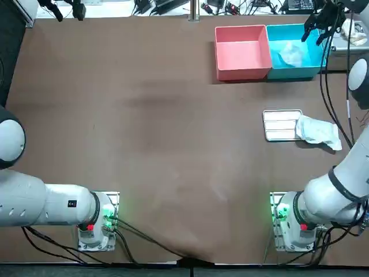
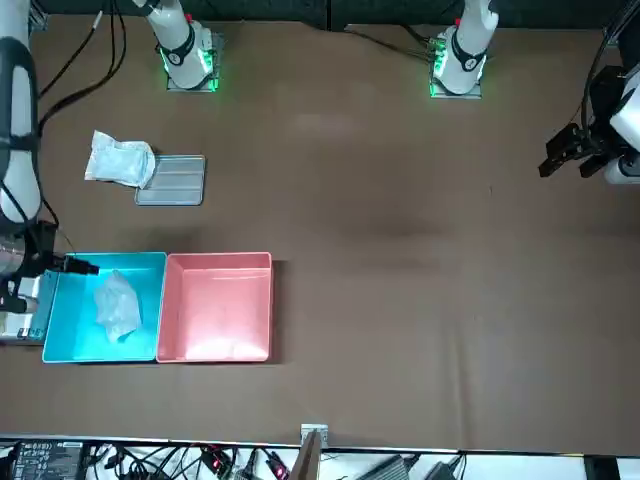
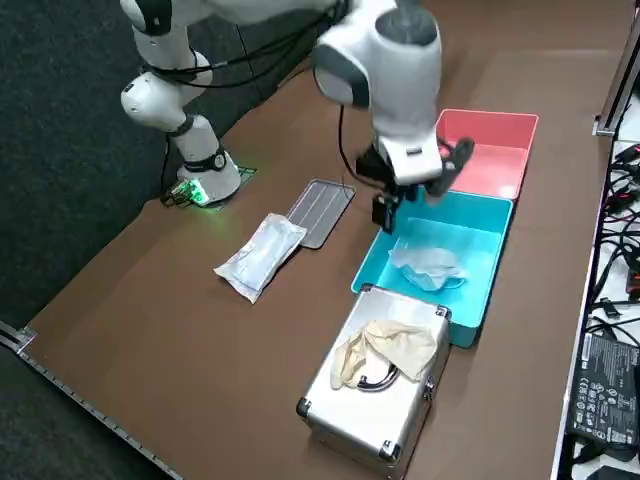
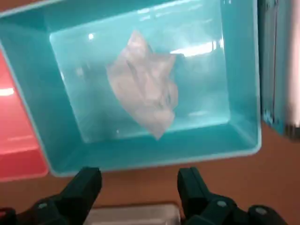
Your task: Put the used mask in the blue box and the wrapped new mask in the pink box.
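The used mask (image 1: pixel 291 56), crumpled and pale, lies inside the blue box (image 1: pixel 317 55) at the table's far right; it also shows as the used mask (image 4: pixel 143 91) in the wrist view. Left of it stands the pink box (image 1: pixel 242 72), with nothing in it. The wrapped new mask (image 1: pixel 318 131) lies on the table nearer the robot, its edge overlapping a grey tray (image 1: pixel 279 125). My right gripper (image 1: pixel 317 33) hovers over the blue box's right side. The right gripper (image 4: pixel 139 183) is open and holds nothing.
A silver metal case (image 3: pixel 380 400) with a beige glove on its lid stands just right of the blue box (image 3: pixel 480 300). Cables and gear line the table's far edge. The parked left arm (image 1: pixel 34 199) sits at the near left.
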You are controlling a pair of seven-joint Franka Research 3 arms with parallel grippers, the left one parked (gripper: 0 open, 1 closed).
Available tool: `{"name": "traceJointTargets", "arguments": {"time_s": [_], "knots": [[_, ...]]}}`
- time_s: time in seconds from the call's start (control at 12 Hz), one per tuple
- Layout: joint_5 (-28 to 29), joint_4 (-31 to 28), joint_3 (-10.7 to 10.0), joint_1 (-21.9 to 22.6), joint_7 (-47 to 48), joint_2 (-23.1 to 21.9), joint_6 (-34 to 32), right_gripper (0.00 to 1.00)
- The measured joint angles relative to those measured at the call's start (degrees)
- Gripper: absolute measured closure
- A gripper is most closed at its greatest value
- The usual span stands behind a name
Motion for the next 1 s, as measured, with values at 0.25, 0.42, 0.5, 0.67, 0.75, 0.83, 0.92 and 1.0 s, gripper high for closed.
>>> {"name": "traceJointTargets", "arguments": {"time_s": [0.25,0.42,0.5,0.67,0.75,0.83,0.92,1.0], "knots": [[-4.63,-0.14,0.06,1.50,4.26,-3.86,-7.38,0.01],[-8.63,-1.23,0.17,3.88,9.19,-5.56,-9.30,0.01],[-12.05,-3.70,0.23,7.02,14.27,-7.03,-9.96,0.01],[-15.74,-8.56,0.26,9.92,18.20,-9.31,-10.20,0.01],[-17.72,-11.89,0.27,11.07,19.59,-10.91,-10.10,0.01],[-19.30,-15.84,0.27,12.02,20.51,-12.80,-9.51,0.01],[-20.63,-20.46,0.27,12.73,21.27,-15.02,-7.93,0.01],[-21.87,-25.48,0.27,13.17,21.69,-17.46,-5.71,0.01]]}}
